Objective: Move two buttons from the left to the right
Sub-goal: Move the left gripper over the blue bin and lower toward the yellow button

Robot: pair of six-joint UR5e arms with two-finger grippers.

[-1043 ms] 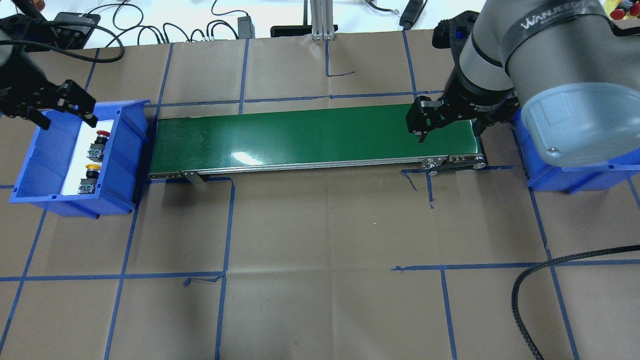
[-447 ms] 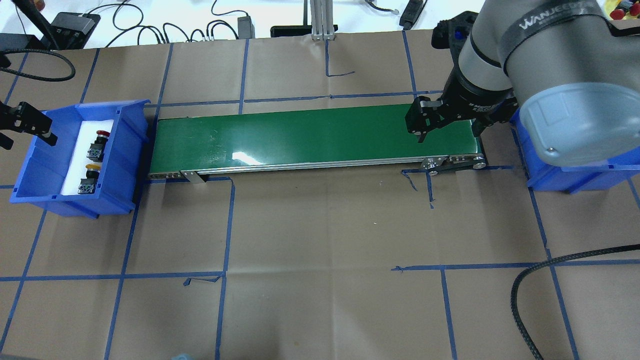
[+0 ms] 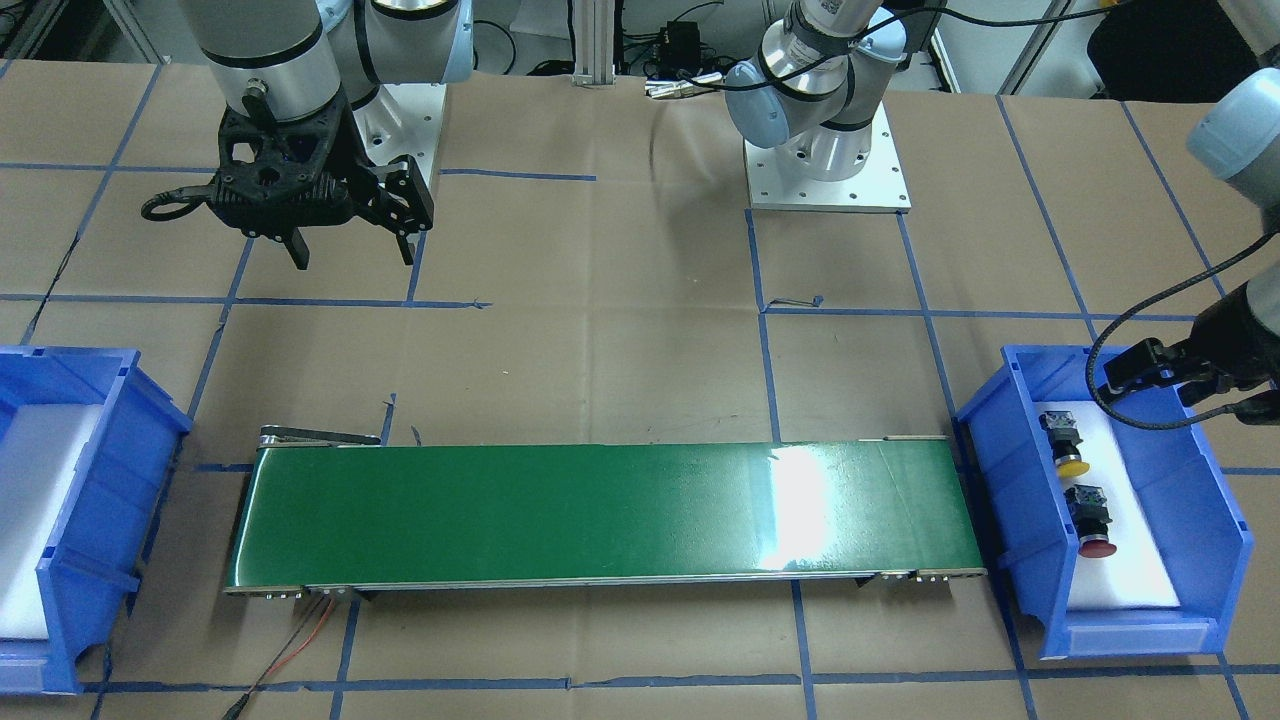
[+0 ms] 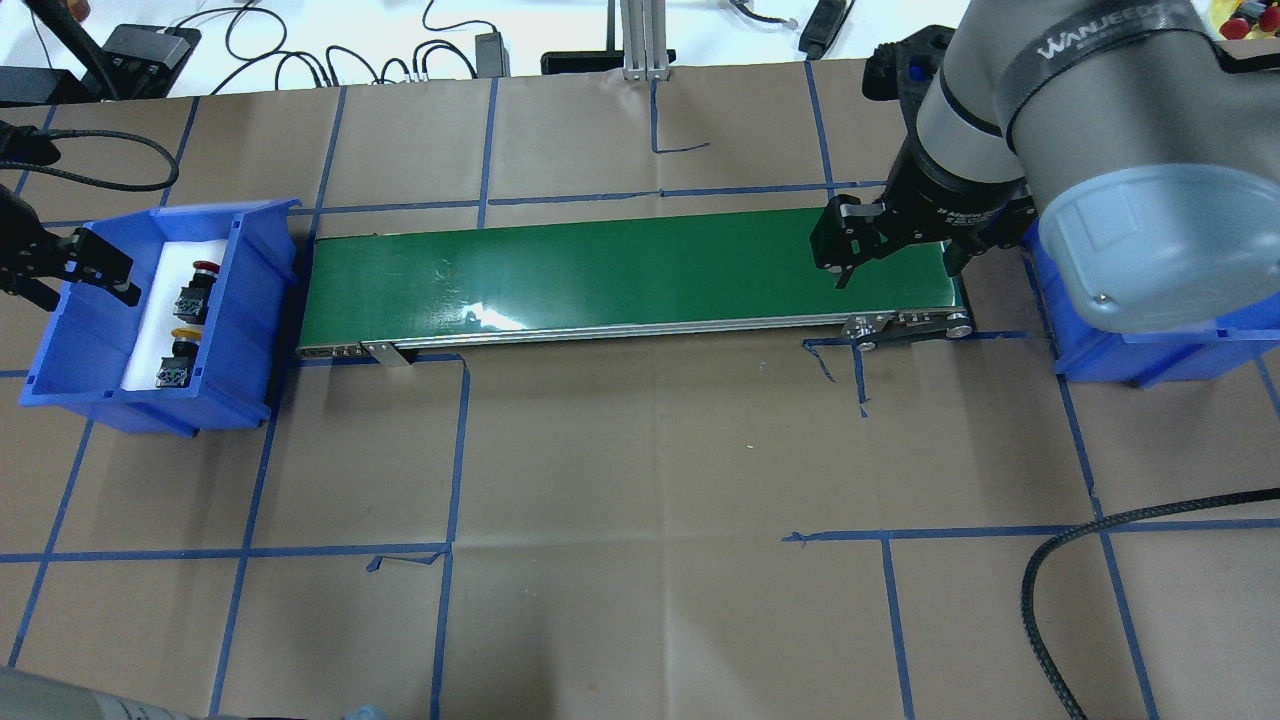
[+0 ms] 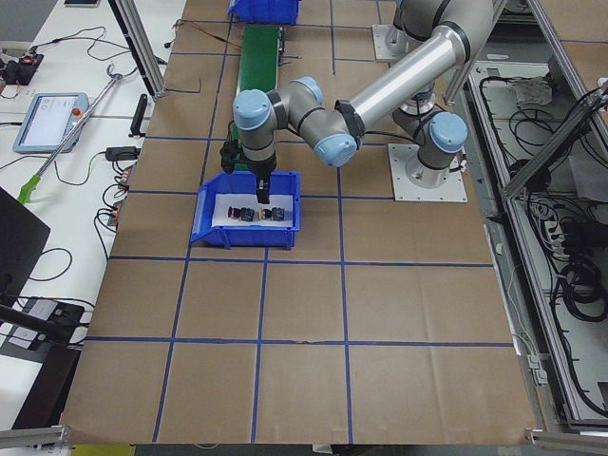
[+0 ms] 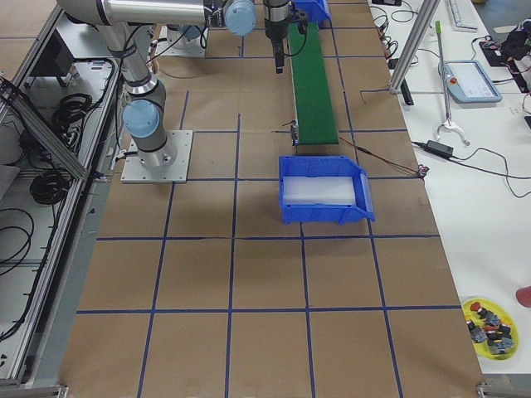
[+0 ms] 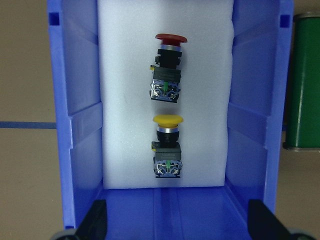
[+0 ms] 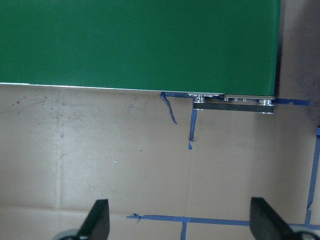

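Note:
The red button (image 4: 201, 284) and the yellow button (image 4: 180, 347) lie in line on white foam in the left blue bin (image 4: 250, 300). The left wrist view shows the red one (image 7: 167, 67) above the yellow one (image 7: 167, 145). They also show in the front view, yellow (image 3: 1066, 446) and red (image 3: 1091, 520). My left gripper (image 4: 85, 290) hovers open and empty over the inside of the bin, as the front view (image 3: 1180, 395) and wrist view (image 7: 177, 225) show. My right gripper (image 4: 895, 272) hangs open and empty over the bare table beside the right end of the green conveyor (image 4: 620, 270).
An empty blue bin (image 3: 90, 450) with white foam stands past the conveyor's right end; it also shows in the right side view (image 6: 323, 203). A black cable (image 4: 1040, 600) loops over the front right of the table. A yellow dish of spare buttons (image 6: 489, 325) sits off the table.
My left gripper swung left off the bin's far end, nearly out of view, then came back over the inside of the bin, nearer the front. The right arm and the buttons have not moved.

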